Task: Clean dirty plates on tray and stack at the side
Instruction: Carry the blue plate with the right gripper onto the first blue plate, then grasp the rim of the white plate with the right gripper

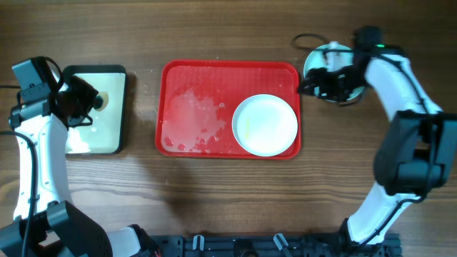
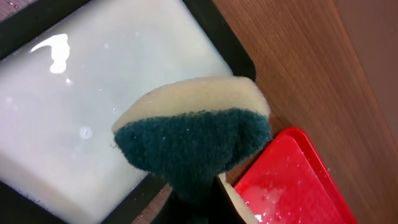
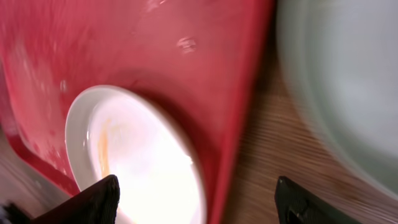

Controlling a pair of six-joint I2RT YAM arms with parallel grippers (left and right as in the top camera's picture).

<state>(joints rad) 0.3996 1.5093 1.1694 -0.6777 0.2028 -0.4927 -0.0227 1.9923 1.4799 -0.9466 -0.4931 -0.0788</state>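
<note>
The red tray [image 1: 193, 78] lies mid-table with soapy smears on its left half. A white plate [image 1: 265, 125] with a faint yellow smear sits in its right end; it also shows in the right wrist view [image 3: 137, 162]. A pale aqua plate [image 1: 321, 57] lies on the table right of the tray, partly under my right arm, blurred in the right wrist view [image 3: 348, 74]. My right gripper [image 1: 308, 84] is open and empty above the tray's right rim [image 3: 199, 205]. My left gripper [image 1: 96, 100] is shut on a green-and-yellow sponge [image 2: 193, 137].
A black-rimmed tray [image 1: 114, 71] with milky liquid stands at the far left, under the sponge; it also shows in the left wrist view [image 2: 230, 43]. My right arm's black cable [image 1: 303, 39] loops over the aqua plate.
</note>
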